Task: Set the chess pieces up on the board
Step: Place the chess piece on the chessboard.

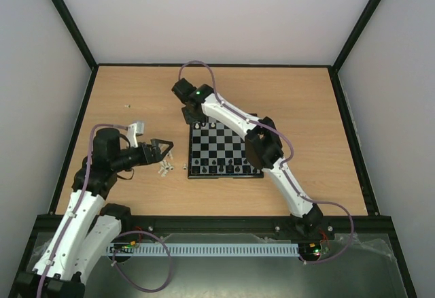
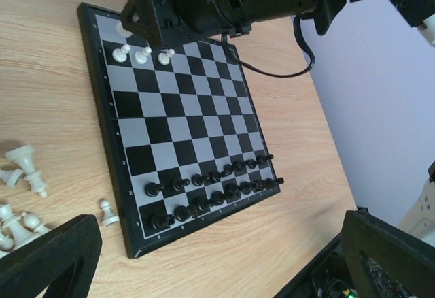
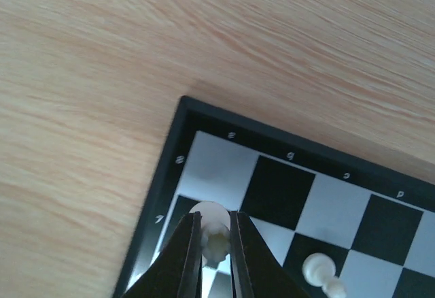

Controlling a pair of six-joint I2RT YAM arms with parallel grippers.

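Left end effector [image 1: 165, 150] hangs over the worktop [image 1: 306, 107] with its jaws spread wide and nothing in them. It sits off the left edge of the board [image 1: 219, 150].

Loose white pieces [image 1: 166, 168] are scattered on the wood between that end effector and the board's left edge, just nearside of the fingertips. In the left wrist view they're at the lower left, beside the left finger [image 2: 47, 257] and not in the jaw gap. My read is a pick needs a shift toward them first.

Most of that pile lies tipped over with long axes pointing different ways. One small pawn [image 2: 105, 213] lies tipped over just beside the board rim. Toppled ones need the jaws turned across the body.

The left arm is clearly the nearer one to the pile. There are a few specks farther out on the left of the worktop, too small to identify.

Right end effector [image 1: 192, 116] reaches across the board to its far-left corner, jaws narrow, pinching a white piece [image 3: 209, 213]. The piece is upright, over the edge squares right by that corner. Can't tell whether its base touches the board.

Three white pawns [image 2: 143, 54] stand just beside it, one square in from the far edge.

Black pieces [image 2: 211, 189] fill two full rows along the near edge. That side looks done to me, and white is barely started.
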